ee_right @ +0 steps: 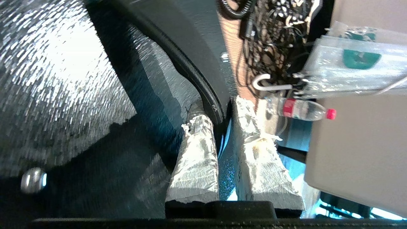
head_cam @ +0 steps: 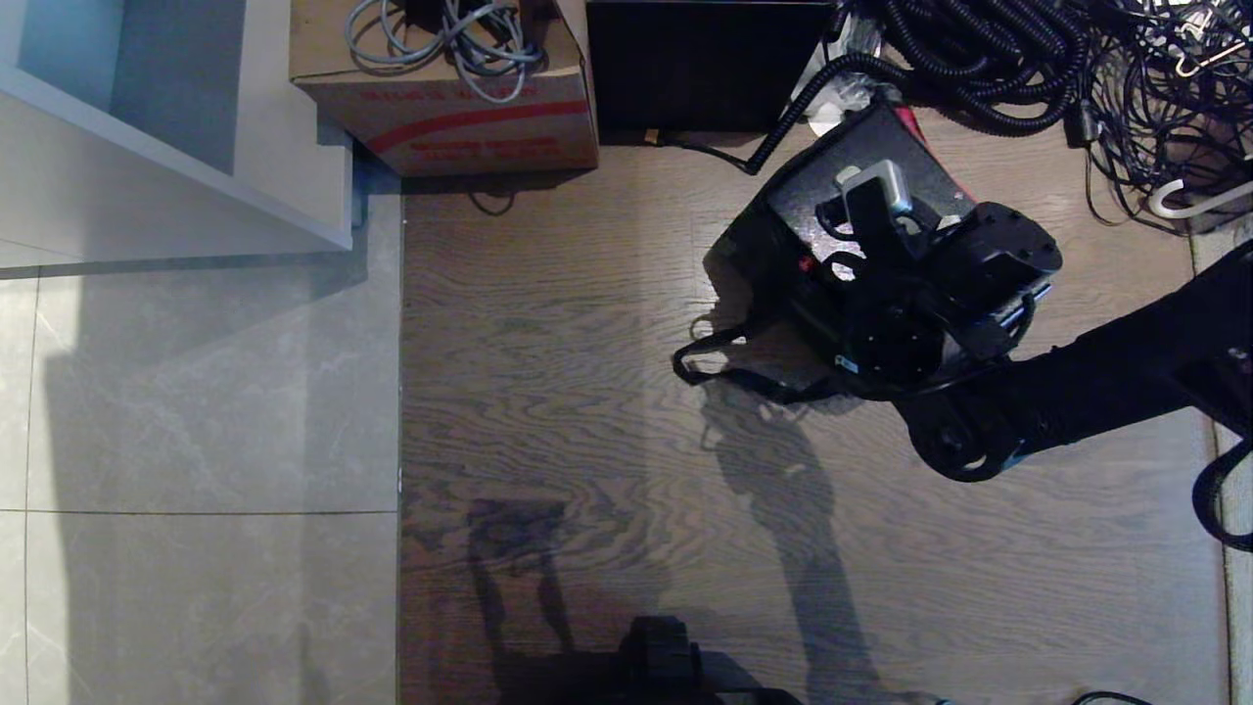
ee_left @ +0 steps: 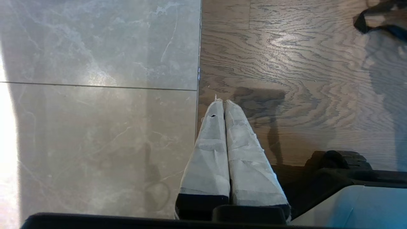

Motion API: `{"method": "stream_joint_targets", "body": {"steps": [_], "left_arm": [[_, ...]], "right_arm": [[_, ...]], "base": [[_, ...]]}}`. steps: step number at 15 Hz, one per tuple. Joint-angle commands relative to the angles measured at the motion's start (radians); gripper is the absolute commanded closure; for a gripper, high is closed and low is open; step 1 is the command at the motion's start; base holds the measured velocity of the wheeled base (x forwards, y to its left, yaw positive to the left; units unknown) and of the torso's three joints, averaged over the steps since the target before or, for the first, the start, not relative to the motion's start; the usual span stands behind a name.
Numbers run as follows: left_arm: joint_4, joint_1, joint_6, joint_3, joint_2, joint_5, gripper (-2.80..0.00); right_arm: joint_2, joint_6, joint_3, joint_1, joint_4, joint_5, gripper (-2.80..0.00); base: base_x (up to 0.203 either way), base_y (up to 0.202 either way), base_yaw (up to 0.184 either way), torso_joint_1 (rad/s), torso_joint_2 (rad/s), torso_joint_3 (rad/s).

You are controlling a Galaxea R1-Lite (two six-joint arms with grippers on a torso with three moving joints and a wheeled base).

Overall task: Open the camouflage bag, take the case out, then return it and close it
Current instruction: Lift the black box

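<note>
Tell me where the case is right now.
In the head view the case is at upper right over the wood floor, tilted, its handle clamped in the right gripper, just below the coiled cables.

Wood floor (head_cam: 587,392) ahead of me, grey tile (head_cam: 196,392) to my left.

On the wood I see a red-striped cardboard box (head_cam: 460,117) against the far edge, a black box (head_cam: 700,64) just beside it, and a tangle of black cables (head_cam: 1028,69) in the far right corner. The case is over the wood too, its strap (head_cam: 700,357) trailing toward me.
</note>
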Motion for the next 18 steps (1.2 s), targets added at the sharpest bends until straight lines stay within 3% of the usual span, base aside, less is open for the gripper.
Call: {"method": "stream_joint_targets", "body": {"steps": [1, 11, 18], "left_arm": [[0.001, 0.0, 0.0, 0.0, 0.0, 0.001, 0.0], [0.001, 0.0, 0.0, 0.0, 0.0, 0.001, 0.0], [0.001, 0.0, 0.0, 0.0, 0.0, 0.001, 0.0]], "right_arm": [[-0.091, -0.007, 0.034, 0.012, -0.012, -0.004, 0.0], [-0.129, 0.012, 0.134, 0.031, -0.011, -0.01, 0.0], [0.027, 0.147, 0.15, 0.025, -0.012, -0.01, 0.0]], "base": [[0.0, 0.0, 0.0, 0.0, 0.0, 0.0], [0.0, 0.0, 0.0, 0.0, 0.0, 0.0], [0.0, 0.0, 0.0, 0.001, -0.01, 0.004]]}}
